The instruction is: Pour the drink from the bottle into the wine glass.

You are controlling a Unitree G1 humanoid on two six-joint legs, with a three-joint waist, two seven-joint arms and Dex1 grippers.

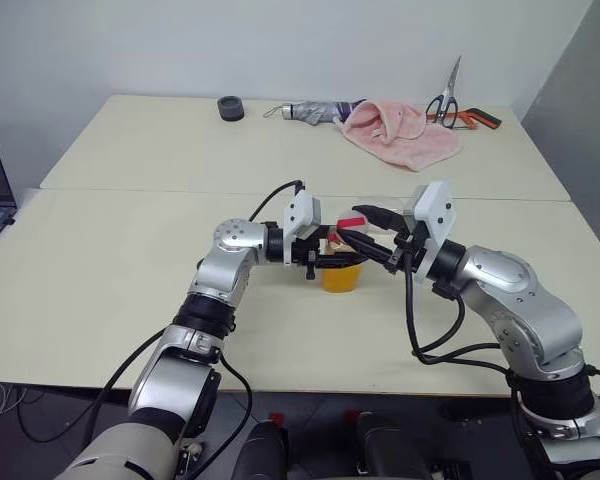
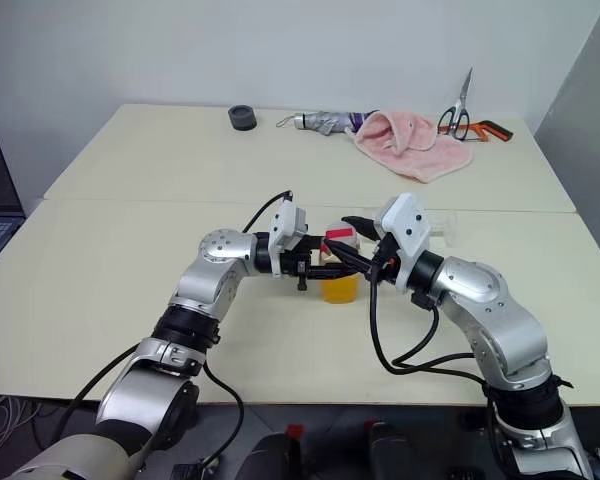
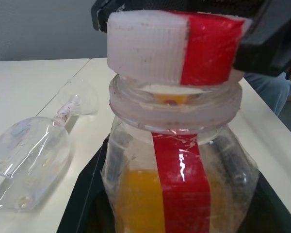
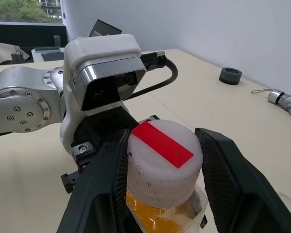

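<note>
The bottle stood upright near the middle of the near worktop, clamped high on its body by the left tool, whose black fingers were closed on its thin, clear plastic walls. It was judged about half full of the drink, so light, and likely to buckle under a hard squeeze. The right tool straddled the white cap with its red tape stripe; both fingers lay against the cap's sides, so the cap was gripped. The ribbed cap was judged stiff and the proper place to take hold for unscrewing, with the left tool steadying the body. The wine glass lay on its side on the worktop just beyond the bottle, its stem pointing to the right. It was judged fragile, smooth and prone to roll; it would need righting by the stem before any pouring.
</note>
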